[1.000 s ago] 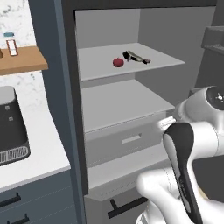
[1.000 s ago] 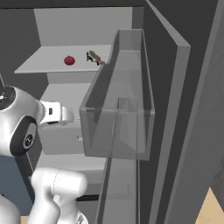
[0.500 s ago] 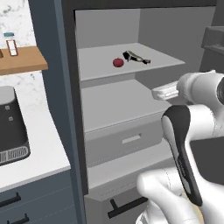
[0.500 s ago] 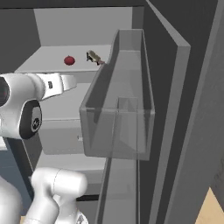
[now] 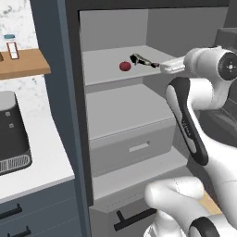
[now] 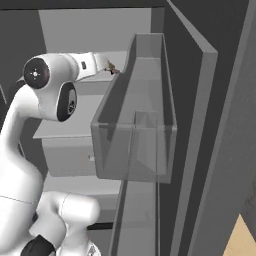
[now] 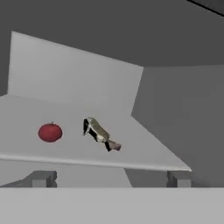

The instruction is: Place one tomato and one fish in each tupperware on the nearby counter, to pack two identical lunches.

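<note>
A tomato and a fish are waiting on a fridge shelf, and the gripper is pointed at them.

The gripper [image 7: 107, 179] is held wide open with nothing in it, so that food can be fitted between its tips. The fish [image 7: 100, 133] is seen just ahead of it, and the tomato [image 7: 50, 132] near on the fish's left. Both lie on the shelf [image 7: 144, 153], not yet packed.

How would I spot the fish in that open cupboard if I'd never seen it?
Look at the upper grey shelf inside the tall open cabinet. Two small things lie there: a round red tomato and, just beside it, the fish, slender, pale-and-dark, pointed rather than round.
</note>
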